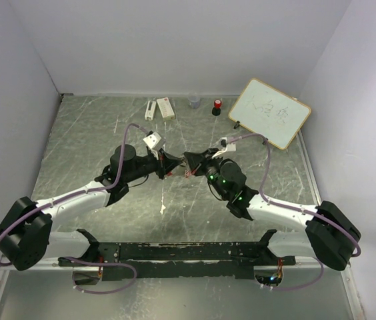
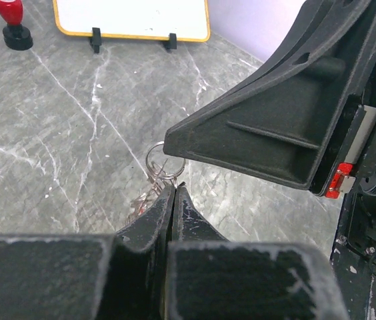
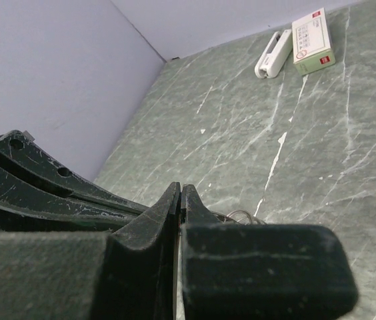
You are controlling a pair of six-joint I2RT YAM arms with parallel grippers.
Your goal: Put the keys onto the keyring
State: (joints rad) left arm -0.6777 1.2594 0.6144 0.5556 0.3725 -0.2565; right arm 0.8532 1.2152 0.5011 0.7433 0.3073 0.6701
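My two grippers meet tip to tip over the middle of the table. My left gripper [image 1: 173, 168] [image 2: 173, 188] is shut, with the silver ring of the keyring [image 2: 165, 160] pinched at its tips. Thin wire loops [image 2: 140, 200] hang below it to the left. My right gripper [image 1: 189, 164] [image 3: 180, 190] is shut, and its finger [image 2: 268, 133] lies just over the ring. The ring's edge also shows in the right wrist view [image 3: 241, 216]. A bit of red [image 1: 187, 173] shows under the tips. The keys are hidden. I cannot see whether anything is between the right jaws.
A small whiteboard [image 1: 270, 112] [image 2: 131, 19] stands at the back right. A red-topped black cylinder [image 1: 217, 107] [image 2: 13, 23] and a clear cup [image 1: 193, 101] stand by the back wall. A white stapler-like piece [image 1: 150, 109] [image 3: 273, 53] and a small box [image 1: 165, 107] [image 3: 313, 41] lie there too.
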